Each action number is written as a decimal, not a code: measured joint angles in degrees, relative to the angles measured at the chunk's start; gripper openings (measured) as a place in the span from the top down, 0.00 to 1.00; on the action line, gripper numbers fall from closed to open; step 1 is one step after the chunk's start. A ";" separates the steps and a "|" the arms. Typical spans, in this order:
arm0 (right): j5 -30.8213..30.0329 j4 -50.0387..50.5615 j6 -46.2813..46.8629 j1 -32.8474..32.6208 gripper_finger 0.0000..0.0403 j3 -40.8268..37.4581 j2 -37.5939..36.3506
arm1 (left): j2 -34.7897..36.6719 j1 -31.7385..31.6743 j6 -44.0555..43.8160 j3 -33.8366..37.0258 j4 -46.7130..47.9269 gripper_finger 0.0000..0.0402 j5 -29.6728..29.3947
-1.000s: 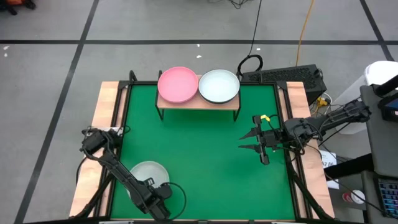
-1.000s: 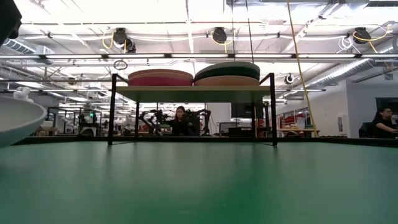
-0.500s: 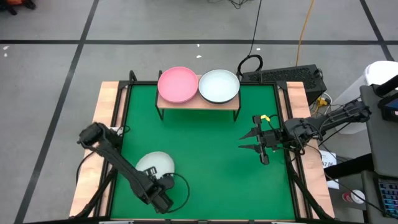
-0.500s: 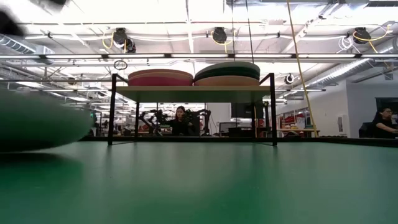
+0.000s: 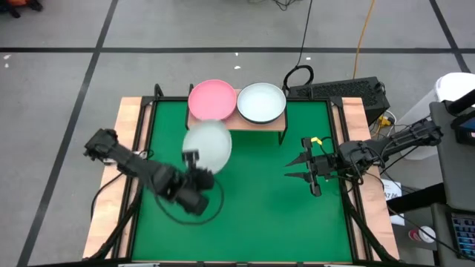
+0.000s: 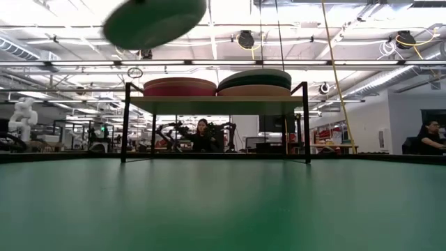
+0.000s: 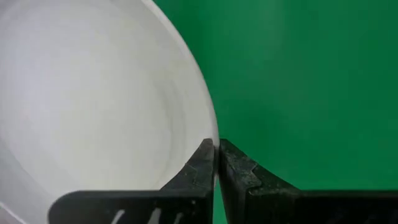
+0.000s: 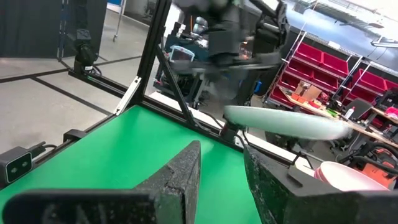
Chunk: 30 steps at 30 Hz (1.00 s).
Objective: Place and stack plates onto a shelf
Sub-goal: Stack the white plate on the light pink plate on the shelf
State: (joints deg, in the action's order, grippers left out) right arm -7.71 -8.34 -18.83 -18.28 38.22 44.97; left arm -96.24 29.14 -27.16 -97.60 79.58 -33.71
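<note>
— Left gripper [image 5: 191, 158]: closed on what, and why by the edge?
— Clamped thin on the rim of a pale mint-white plate [image 5: 207, 144], fingers [image 7: 205, 163] pinched together with the rim between them. Edge hold probably chosen so the plate hangs flat and free underneath, ready to be lowered onto a stack.
— Plate's place relative to that gripper?
— Jutting out ahead of the fingertips toward the shelf [image 5: 245, 123], carried in the air well above the green counter [image 5: 252, 200], its far edge just overlapping the near side of the pink stack [image 5: 211, 99] from above. Higher than both stacks in the low view.
— Shelf itself?
— Holds two stacks touching side by side: pink on top of one, a mint-white plate [image 5: 261, 101] on top of the other.
— Right gripper [image 5: 293, 167]?
— Parked over the counter's right side, jaws apart, holding nothing.
</note>
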 joint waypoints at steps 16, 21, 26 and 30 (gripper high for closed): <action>-0.01 0.02 0.10 0.02 0.74 0.02 0.00 | 2.36 -40.09 45.49 -0.03 -2.81 0.98 8.04; -0.01 0.02 0.11 0.02 0.74 0.02 0.00 | 2.36 -46.10 48.74 -0.03 -5.59 0.98 15.53; -0.02 0.07 0.11 0.02 0.74 0.02 0.00 | 2.36 -47.02 49.18 -0.03 -7.41 0.93 15.74; -0.01 0.24 0.11 0.00 0.74 0.02 0.00 | 2.36 -46.98 48.94 -0.03 -7.31 0.86 17.97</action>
State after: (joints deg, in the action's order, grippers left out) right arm -7.71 -8.10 -18.72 -18.28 38.24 44.97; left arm -93.89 -17.84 21.78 -97.62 72.27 -15.74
